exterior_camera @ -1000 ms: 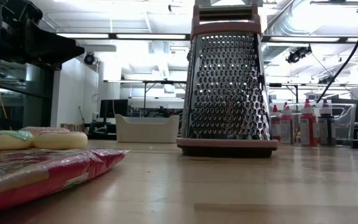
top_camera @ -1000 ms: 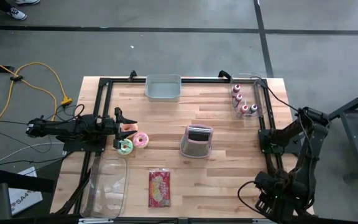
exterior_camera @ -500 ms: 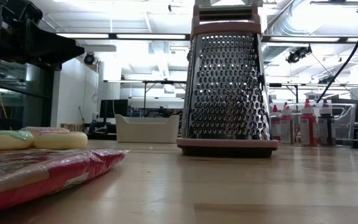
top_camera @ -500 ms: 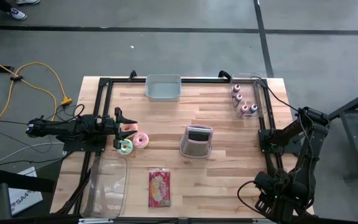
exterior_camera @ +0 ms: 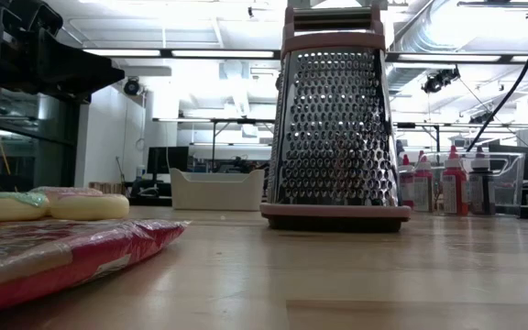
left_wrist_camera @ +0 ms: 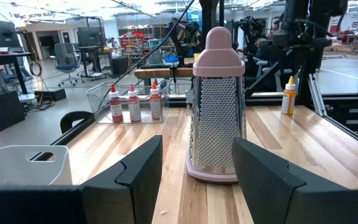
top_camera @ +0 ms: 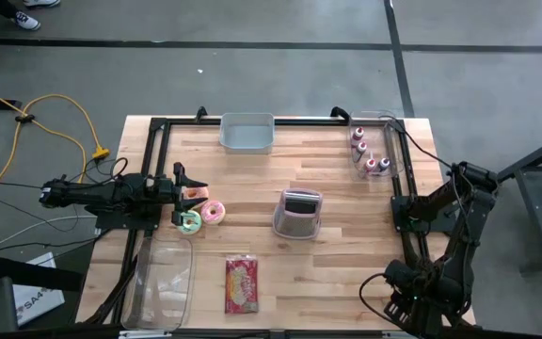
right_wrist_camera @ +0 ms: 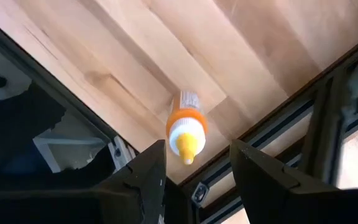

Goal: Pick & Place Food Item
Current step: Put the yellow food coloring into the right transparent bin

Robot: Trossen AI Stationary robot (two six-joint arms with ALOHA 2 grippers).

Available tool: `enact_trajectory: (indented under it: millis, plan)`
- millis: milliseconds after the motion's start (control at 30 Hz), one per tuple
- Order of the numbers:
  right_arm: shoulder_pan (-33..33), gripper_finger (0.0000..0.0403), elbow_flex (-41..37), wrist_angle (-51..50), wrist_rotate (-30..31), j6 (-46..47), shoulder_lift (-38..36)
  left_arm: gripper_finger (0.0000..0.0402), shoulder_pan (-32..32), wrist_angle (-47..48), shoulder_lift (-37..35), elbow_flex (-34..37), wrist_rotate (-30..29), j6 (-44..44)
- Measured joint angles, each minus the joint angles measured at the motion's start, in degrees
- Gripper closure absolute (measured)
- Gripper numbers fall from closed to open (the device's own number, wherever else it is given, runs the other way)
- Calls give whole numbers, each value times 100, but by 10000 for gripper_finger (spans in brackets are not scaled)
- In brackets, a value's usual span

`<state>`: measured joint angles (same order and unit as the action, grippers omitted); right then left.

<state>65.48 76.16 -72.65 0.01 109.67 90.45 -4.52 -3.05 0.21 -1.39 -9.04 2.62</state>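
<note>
1. The right gripper (right_wrist_camera: 191,186) points straight down with its fingers spread and nothing between them. Directly under the gap stands an orange-capped bottle (right_wrist_camera: 187,127), upright on the counter (right_wrist_camera: 166,56), right beside the dark frame rail (right_wrist_camera: 272,134). My guess is it's lined up over the cap so the fingers can drop on either side of it, but there's no contact yet.

2. The left gripper (left_wrist_camera: 194,180) sits level and well up at the counter's edge, fingers spread wide and empty. It looks parked, facing the pink box grater (left_wrist_camera: 216,112) standing straight ahead of it.

3. Just beside the left gripper lie three donuts, one green-frosted (top_camera: 190,221), one pink and one orange-pink (top_camera: 214,212), touching each other. Probably candidates for the food item too, but nothing is going for them.

4. A pink snack packet (top_camera: 241,284) lies flat, off to the side of the left gripper and farther from it than the donuts, near a clear bin (top_camera: 158,282).

5. Well beyond the left gripper, past the grater, a clear holder keeps four red-capped sauce bottles (left_wrist_camera: 132,102) together. A grey tub (top_camera: 247,133) sits at the far edge, likely a drop-off spot, though I can't confirm that.

6. The bottle is tight against the rail, so the grab looks fiddly: a finger could clip the frame.
</note>
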Motion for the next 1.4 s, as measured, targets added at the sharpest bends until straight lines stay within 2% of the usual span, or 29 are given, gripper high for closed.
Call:
enact_trajectory:
  millis: [133,733,1400]
  plan:
    - [63,237,-299,459,-11,125,0,214,-1,0,1,-1,0,0]
    - [91,237,-777,1133,5,284,0,214,0,0,1,-2,0,1]
    - [91,237,-784,1120,-168,223,256,214,1,0,0,-2,0,1]
